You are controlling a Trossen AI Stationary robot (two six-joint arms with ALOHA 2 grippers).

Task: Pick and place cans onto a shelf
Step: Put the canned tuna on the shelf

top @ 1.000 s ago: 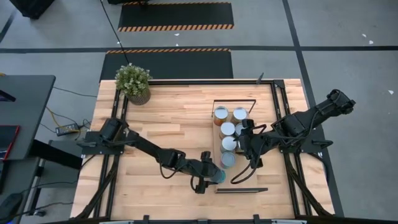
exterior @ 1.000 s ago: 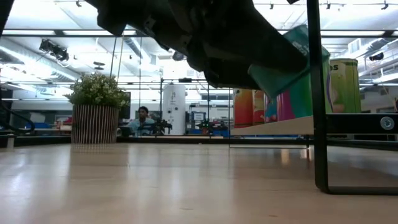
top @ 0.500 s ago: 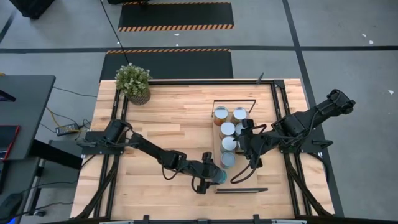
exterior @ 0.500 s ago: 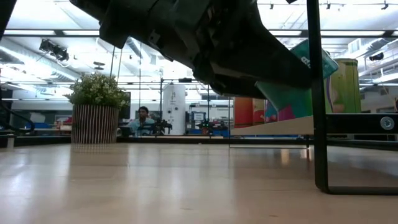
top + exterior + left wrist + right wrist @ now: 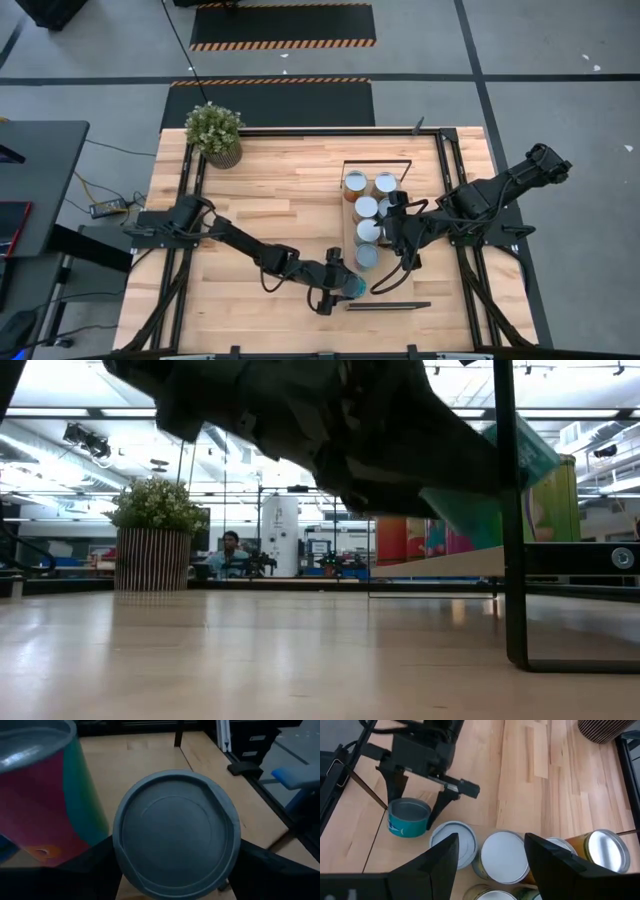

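My left gripper (image 5: 347,286) is shut on a teal can (image 5: 352,284) just off the near end of the shelf (image 5: 400,292). In the low view the can (image 5: 500,480) is tilted, beside the shelf's black post (image 5: 510,510). Several cans (image 5: 367,207) stand upright on the shelf board on their bases. The nearest is a pale-topped can (image 5: 367,255), also seen in the right wrist view (image 5: 454,837). My right gripper (image 5: 491,840) is open above these cans, its fingers over them, touching none. My left gripper pinches the teal can's side wall (image 5: 395,822) between its two fingers (image 5: 442,805), one on each side, just below the rim (image 5: 119,855). The fingers come from the table's left, slanting down. The can is lifted clear of the table, top up and tilted.
A potted plant (image 5: 215,133) stands at the table's far left corner. The shelf's thin black frame (image 5: 377,161) stands at its far and near ends. A multicoloured can (image 5: 45,805) stands close beside the held one. A person (image 5: 230,550) sits far behind the table.
My left gripper has gone a little toward the table's right edge and the shelf, carrying the teal can, which has tipped a bit further. My right gripper has stayed open over the shelf's cans.
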